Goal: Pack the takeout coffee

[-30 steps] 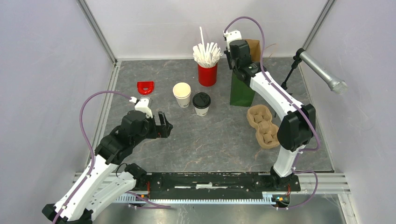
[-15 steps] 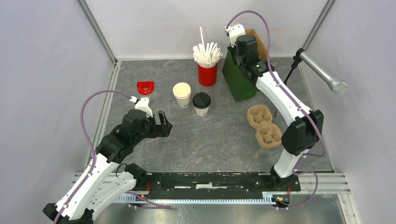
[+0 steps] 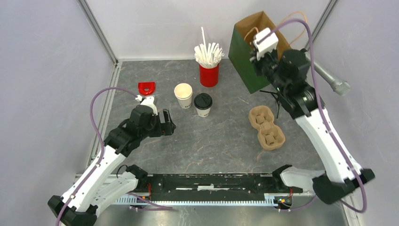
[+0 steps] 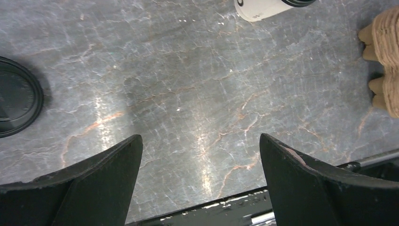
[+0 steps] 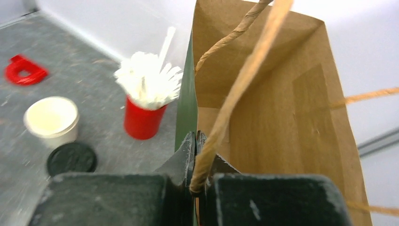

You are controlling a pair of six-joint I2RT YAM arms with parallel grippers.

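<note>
Raised now, the green bag (image 3: 244, 52) hangs pinched in the right gripper (image 5: 195, 141); the left gripper (image 4: 200, 139) gapes empty.

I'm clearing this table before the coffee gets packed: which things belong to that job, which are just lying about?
Job: lidded coffee cup, green paper bag, pulp cup carrier (likely).
Lying about: lidless cup stack, red cup of straws, red plastic piece, microphone.

Lidless cup (image 3: 183, 95) beside takeout coffee (image 3: 203, 104), seemingly apart
</note>
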